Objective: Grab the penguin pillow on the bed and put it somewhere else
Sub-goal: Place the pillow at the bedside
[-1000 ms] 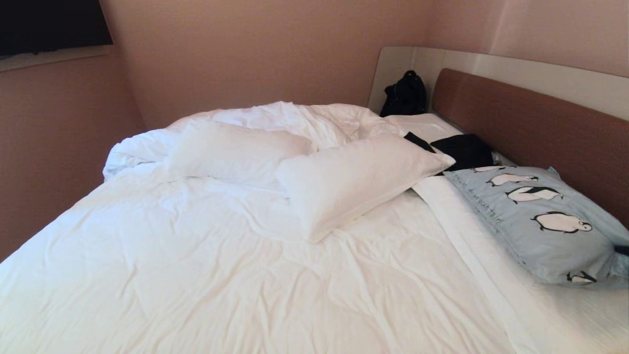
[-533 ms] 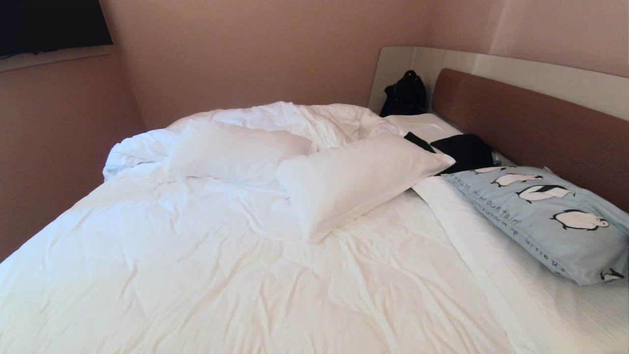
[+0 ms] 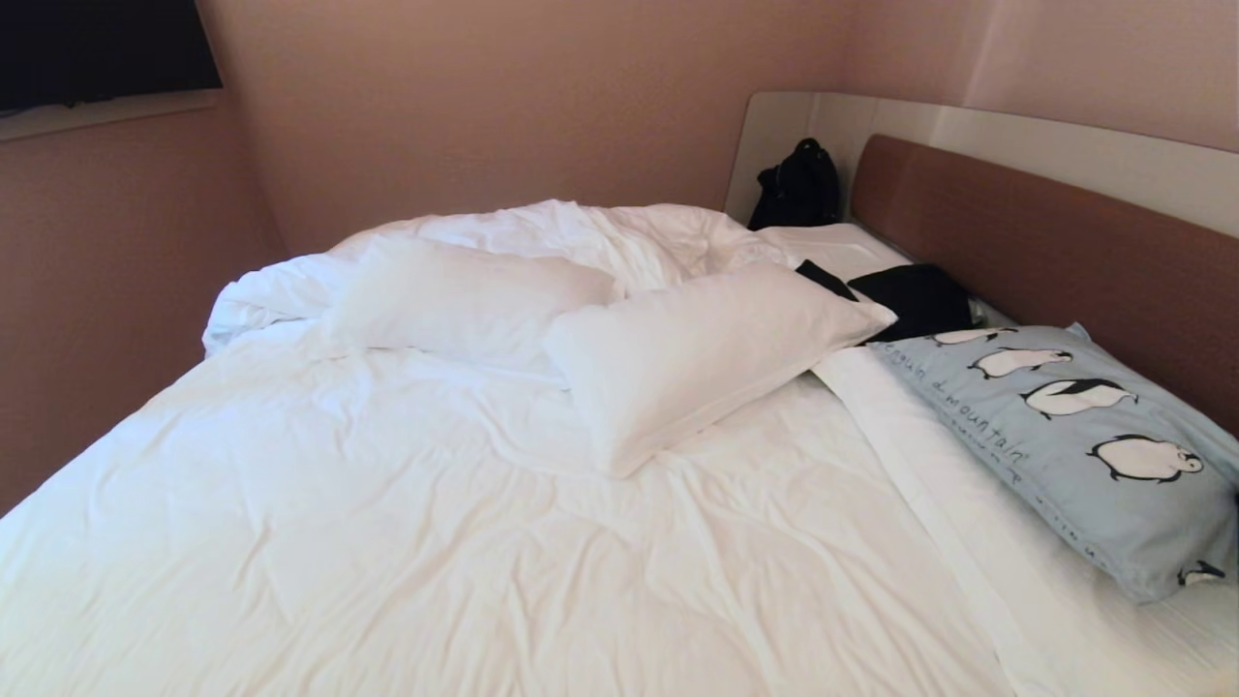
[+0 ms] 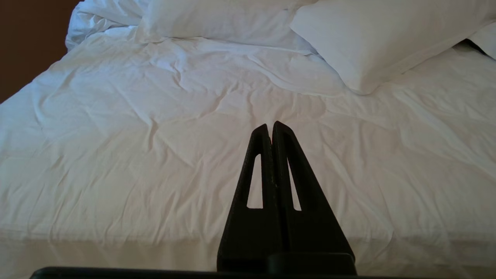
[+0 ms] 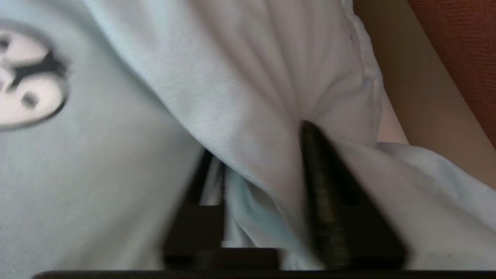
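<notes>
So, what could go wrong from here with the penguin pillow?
A fold of the penguin pillow lies between the parted jaws of the right gripper; pulling away could snag and drag it. The pillow lies close beside the headboard, so a drag might jam it there.

Penguin pillow (image 3: 1055, 426): soft matt pale blue cloth, showing a fine weave, lying against the headboard (image 3: 1045, 242). Headboard: brown, matt, looking finely textured. Bed (image 3: 436, 523): white cloth bedding, matt, creasing all over. White pillows (image 3: 697, 348) beside the penguin pillow: smooth matt cloth.
</notes>
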